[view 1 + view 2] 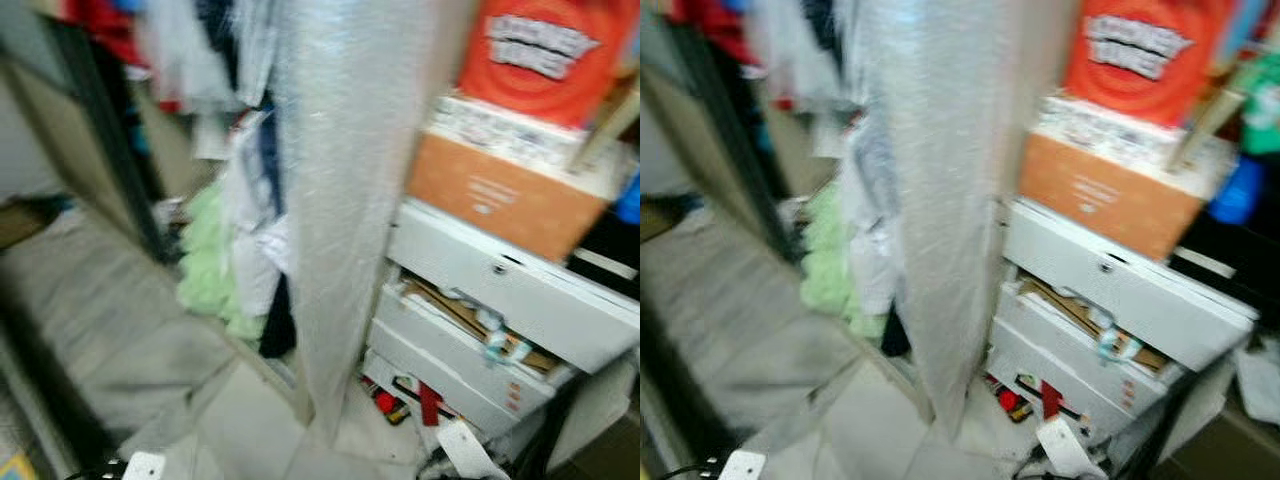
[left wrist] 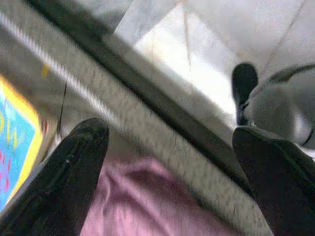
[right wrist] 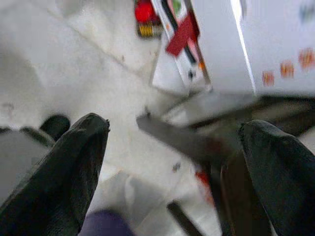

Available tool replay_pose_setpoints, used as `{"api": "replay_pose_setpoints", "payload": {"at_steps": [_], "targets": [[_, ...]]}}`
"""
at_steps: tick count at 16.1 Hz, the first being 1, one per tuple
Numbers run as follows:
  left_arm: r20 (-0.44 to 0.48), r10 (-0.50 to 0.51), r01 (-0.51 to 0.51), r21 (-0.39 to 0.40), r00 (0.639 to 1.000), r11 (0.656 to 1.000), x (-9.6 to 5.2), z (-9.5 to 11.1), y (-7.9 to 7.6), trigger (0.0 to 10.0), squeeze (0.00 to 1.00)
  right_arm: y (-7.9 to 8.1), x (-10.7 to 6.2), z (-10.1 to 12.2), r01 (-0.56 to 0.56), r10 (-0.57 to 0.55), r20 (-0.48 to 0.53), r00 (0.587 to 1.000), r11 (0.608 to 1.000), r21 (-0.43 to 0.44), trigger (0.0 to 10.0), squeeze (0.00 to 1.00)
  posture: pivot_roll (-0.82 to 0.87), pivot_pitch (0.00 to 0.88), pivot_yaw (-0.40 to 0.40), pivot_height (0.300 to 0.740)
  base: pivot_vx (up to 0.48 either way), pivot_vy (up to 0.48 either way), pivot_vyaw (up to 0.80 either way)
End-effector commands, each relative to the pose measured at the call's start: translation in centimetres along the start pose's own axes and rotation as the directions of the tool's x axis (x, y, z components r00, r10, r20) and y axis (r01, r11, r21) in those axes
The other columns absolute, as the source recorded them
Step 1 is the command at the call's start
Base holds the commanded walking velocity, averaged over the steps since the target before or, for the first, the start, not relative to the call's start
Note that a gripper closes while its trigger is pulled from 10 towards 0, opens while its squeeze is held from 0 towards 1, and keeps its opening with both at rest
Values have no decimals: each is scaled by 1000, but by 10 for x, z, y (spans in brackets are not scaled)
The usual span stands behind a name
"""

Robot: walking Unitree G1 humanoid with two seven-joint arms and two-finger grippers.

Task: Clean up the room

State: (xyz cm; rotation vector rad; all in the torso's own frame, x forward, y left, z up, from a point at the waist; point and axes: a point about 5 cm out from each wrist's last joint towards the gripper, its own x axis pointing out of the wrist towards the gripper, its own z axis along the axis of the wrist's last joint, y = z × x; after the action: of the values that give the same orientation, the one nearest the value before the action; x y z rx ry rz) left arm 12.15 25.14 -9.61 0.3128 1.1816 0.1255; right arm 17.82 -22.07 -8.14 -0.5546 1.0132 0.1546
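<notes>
I am looking at the clutter that the cleaning is about: a pile of clothes (image 1: 225,250), green and white, hangs and slumps down to the floor beside a tall roll of bubble wrap (image 1: 345,200). On the other side of the roll stands a white drawer unit (image 1: 500,310) with its drawers pulled partly out and papers sticking from them. On top of it sits a brown cardboard box (image 1: 500,195) and above that an orange box (image 1: 545,50). At the foot of the drawers small things lie on the pale tiled floor (image 1: 250,420), among them a red item (image 1: 385,403) and a red strip (image 3: 181,35).

The head views are blurred, so I judge the robot is walking or turning, and no object is chosen yet. I think the step in hand is to approach and look for the first thing to pick.

The left gripper (image 2: 170,142) has its two black fingers wide apart and holds nothing; it points down at the floor near a dark strip (image 2: 147,83) and a pink cloth (image 2: 142,201). The right gripper (image 3: 174,135) is also spread wide and empty, above the litter by the lowest drawer.

For the next move I would first stop the body so the picture becomes sharp, then lower the right arm to one small loose item.
</notes>
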Motion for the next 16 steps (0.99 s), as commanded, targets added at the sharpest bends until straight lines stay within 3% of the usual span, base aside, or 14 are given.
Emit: {"api": "replay_pose_setpoints", "payload": {"at_steps": [1, 16], "targets": [[-8, -1, 1, 14, 1000, 1000, 0, -3, 1, 10000, 0, -2, 0, 1, 5, -5, 3, 1000, 1000, -7, 10000, 0, -29, 0, -26, 740, 0, 0, 800], [-4, -6, 6, 9, 1000, 1000, 0, 0, 0, 10000, 0, -2, 1, 4, -4, 5, 10, 1000, 998, -60, 10000, 0, -30, 0, -28, 740, 0, 0, 800]]}}
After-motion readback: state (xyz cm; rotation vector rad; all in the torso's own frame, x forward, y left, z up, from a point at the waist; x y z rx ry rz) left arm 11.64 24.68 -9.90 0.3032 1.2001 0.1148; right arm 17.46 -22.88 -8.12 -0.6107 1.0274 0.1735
